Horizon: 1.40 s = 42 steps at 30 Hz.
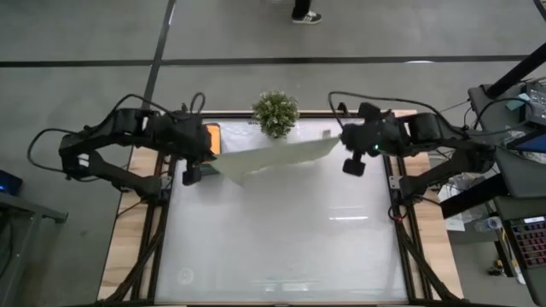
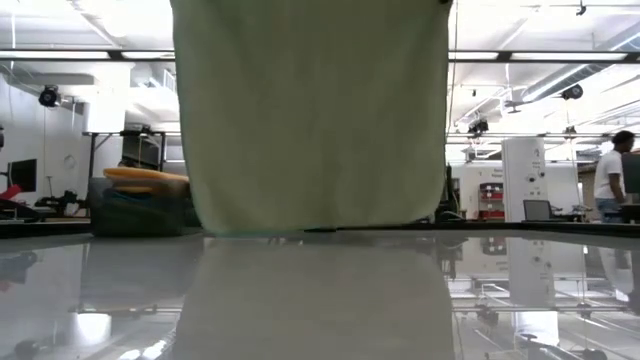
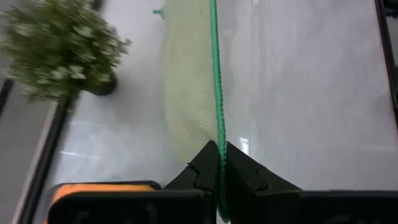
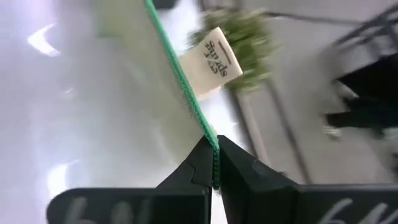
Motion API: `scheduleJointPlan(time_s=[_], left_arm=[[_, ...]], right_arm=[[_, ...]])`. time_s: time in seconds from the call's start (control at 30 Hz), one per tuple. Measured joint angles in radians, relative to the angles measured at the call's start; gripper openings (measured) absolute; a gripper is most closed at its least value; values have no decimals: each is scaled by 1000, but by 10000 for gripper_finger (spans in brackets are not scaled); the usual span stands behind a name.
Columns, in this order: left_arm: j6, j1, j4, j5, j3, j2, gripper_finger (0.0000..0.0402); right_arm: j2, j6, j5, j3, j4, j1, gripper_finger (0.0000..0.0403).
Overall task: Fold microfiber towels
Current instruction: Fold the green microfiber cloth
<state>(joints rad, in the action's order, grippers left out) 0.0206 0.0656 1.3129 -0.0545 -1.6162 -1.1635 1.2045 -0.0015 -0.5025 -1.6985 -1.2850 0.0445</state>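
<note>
Pale sage-green towel (image 1: 273, 156) hangs stretched between both grippers above worktop's far edge, lower hem just touching surface. Left gripper (image 3: 219, 163) pinches one top corner, right gripper (image 4: 215, 163) pinches other, white tag (image 4: 214, 63) beside it. Small plant (image 1: 275, 112) behind towel at far edge.

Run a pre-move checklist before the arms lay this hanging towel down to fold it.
1. Left gripper shut on the sage-green towel edge: ok.
2. Right gripper shut on the edge near the white tag: ok.
3. Towel stretched between the two: ok.
4. Bottom hem down at the table: ok.
5. Plant clear of the towel: cannot tell.
</note>
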Motion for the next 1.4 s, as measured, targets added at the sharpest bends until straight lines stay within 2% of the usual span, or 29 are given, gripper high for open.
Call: scheduleJointPlan(time_s=[0.23, 0.47, 0.67, 0.87, 1.03, 1.2, 1.3, 1.4], left_arm=[[71, -98, -55, 55, 110, -29, 0], [230, -271, -275, 106, 302, -38, 0], [366, -400, -554, 124, 452, -68, 0], [467, -497, -773, 136, 538, -150, 0], [591, -562, -793, 212, 554, -256, 0], [629, -572, -790, 308, 560, -353, 0], [594, -560, -776, 302, 561, -378, 0], [531, -533, -772, 244, 566, -376, 0]], right_arm=[[0, 135, 204, 119, -19, 118, 8], [0, 318, 328, 280, 25, 283, 8], [0, 436, 454, 420, 167, 401, 8], [0, 559, 597, 544, 394, 496, 8], [0, 641, 670, 654, 596, 539, 8], [0, 715, 699, 747, 639, 535, 8], [0, 718, 710, 791, 641, 514, 8], [0, 716, 713, 825, 638, 474, 8]])
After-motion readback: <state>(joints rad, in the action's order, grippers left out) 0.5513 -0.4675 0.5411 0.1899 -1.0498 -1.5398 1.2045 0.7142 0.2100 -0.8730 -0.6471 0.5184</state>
